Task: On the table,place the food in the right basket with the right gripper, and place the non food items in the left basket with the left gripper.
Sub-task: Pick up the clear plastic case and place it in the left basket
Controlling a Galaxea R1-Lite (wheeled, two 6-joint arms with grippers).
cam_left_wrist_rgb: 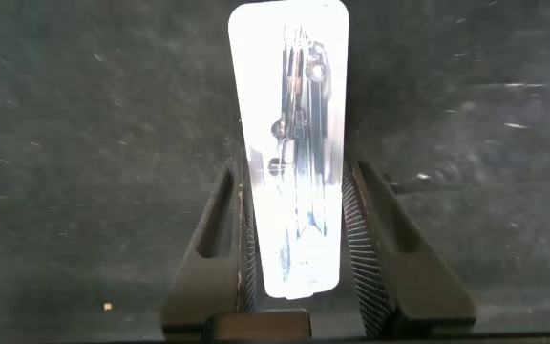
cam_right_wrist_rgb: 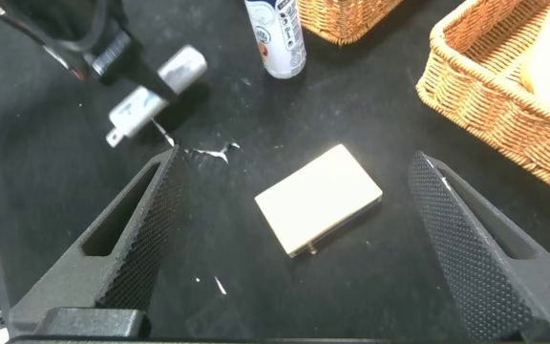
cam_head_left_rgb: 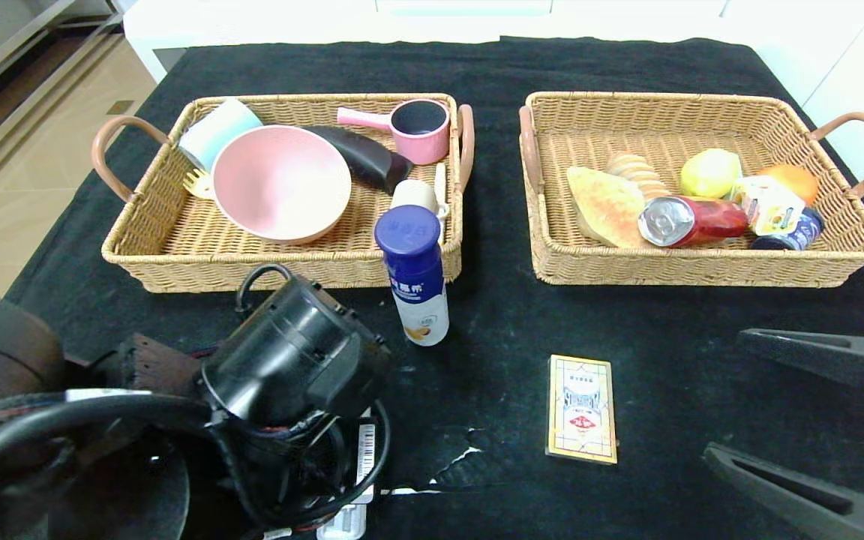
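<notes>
Black cloth covered the surface (cam_head_left_rgb: 627,315), with white cabinets behind and tan floor off to my left. On the near left, my left end effector (cam_left_wrist_rgb: 299,248) was down at the cloth, its fingers (cam_left_wrist_rgb: 359,239) closed snug on both long sides of a flat clear blister pack (cam_left_wrist_rgb: 292,143) — the pack's long axis ran straight out between them, away from the wrist. What the pack held I could not make out. I judged it a non-food item, bound for the left basket (cam_head_left_rgb: 177,255), which stood directly beyond that arm, already crowded with a pink bowl (cam_head_left_rgb: 280,182), a pink pot (cam_head_left_rgb: 417,129) and a cup.

Just in front of that basket's right corner stood a white bottle with a blue cap (cam_head_left_rgb: 417,274), upright on the cloth. Further right lay a card box (cam_head_left_rgb: 582,409), flat, its long axis running away from me. My right end effector (cam_right_wrist_rgb: 304,239) hovered above it, fingers spread fully and holding nothing — the box sat between them, turned at an angle to the gap. The right basket (cam_head_left_rgb: 702,266), with bread, a can and fruit, stood beyond it.
</notes>
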